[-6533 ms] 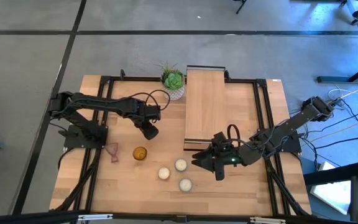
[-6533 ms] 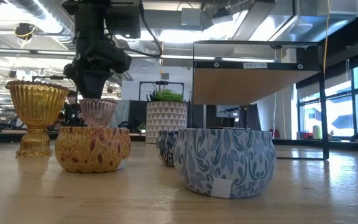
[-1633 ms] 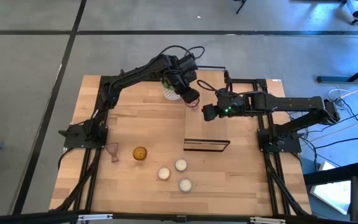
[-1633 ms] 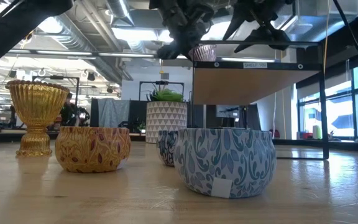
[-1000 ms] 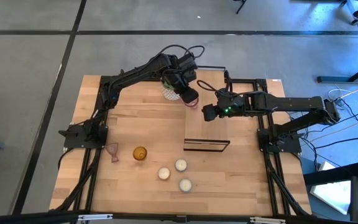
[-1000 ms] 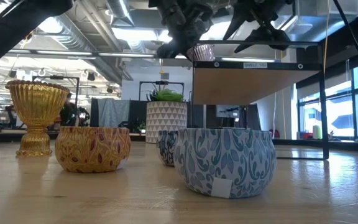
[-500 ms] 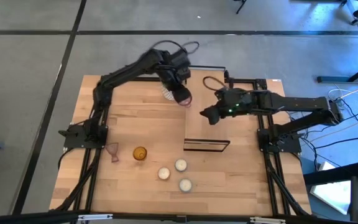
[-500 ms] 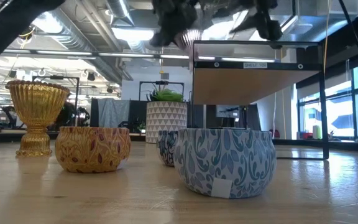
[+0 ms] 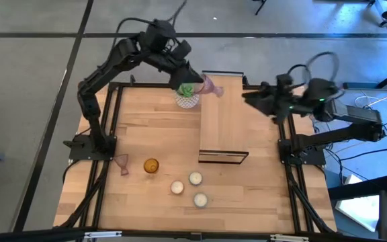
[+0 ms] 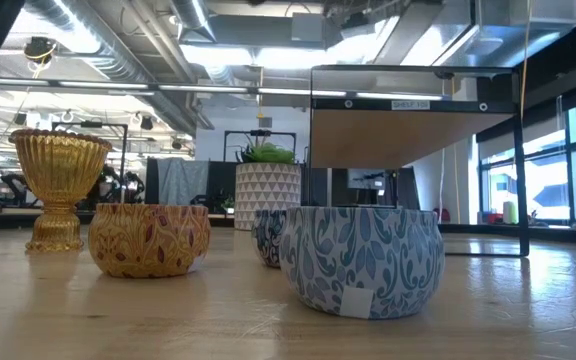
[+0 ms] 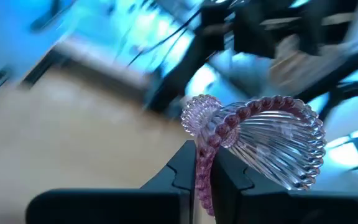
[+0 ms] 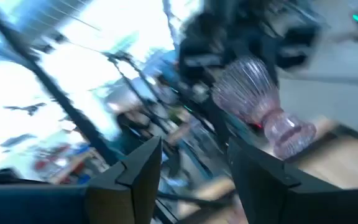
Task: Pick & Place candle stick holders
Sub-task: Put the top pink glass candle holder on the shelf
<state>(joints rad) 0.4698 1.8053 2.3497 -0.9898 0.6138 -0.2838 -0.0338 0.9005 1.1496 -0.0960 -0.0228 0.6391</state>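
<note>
We can make out only one piece of lettering: a small white label [image 10: 415, 104] on the front edge of the raised wooden shelf [image 10: 408, 135] in the low view. Its print is too small for us to read. We find no other text.

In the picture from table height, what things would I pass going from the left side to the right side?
Gold goblet holder → yellow and red patterned bowl → plant in a white patterned pot → big blue and white patterned bowl → raised wooden shelf.
</note>
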